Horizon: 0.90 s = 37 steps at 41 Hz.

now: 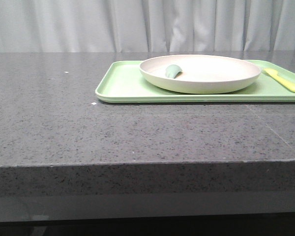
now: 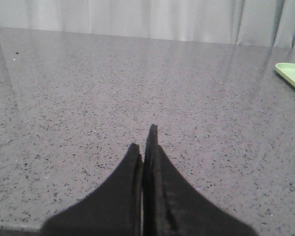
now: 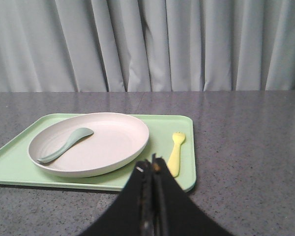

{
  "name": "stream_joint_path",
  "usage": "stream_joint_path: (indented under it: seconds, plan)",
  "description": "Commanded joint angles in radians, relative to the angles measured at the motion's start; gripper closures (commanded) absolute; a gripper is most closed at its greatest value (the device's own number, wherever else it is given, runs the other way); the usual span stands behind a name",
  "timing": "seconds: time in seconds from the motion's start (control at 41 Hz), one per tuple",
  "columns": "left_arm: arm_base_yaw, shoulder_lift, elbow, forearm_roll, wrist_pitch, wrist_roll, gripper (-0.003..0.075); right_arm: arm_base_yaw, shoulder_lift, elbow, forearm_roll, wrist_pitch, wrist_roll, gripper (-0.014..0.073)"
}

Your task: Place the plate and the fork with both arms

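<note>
The cream-white plate [image 1: 201,73] sits on a light-green tray [image 1: 123,86] at the table's back right; it also shows in the right wrist view [image 3: 96,142]. The pale-yellow fork [image 1: 284,80] lies on the tray to the right of the plate, and shows in the right wrist view [image 3: 176,152]. My right gripper [image 3: 150,164] is shut and empty, raised well back from the tray, pointing toward it. My left gripper [image 2: 143,140] is shut and empty over bare table, left of the tray corner [image 2: 292,73]. Neither gripper shows in the front view.
A muted green spoon [image 1: 173,71] lies in the plate, also seen in the right wrist view [image 3: 64,145]. The grey speckled table [image 1: 88,128] has its front edge near the camera. A pale curtain [image 1: 147,24] hangs behind.
</note>
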<state>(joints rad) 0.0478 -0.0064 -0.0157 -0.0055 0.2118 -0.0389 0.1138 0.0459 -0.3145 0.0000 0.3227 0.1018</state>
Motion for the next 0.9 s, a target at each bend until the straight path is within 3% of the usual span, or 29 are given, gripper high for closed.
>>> stream_joint_path:
  seconds: [0.0,0.879]
  plan:
    - [0.001,-0.022,0.017,-0.007,-0.171,-0.011,0.0738,0.001,0.011,-0.026,-0.013,-0.087,-0.007,0.0658]
    - [0.001,-0.022,0.024,-0.007,-0.179,-0.011,0.0738,0.001,0.011,-0.026,-0.013,-0.087,-0.007,0.0658]
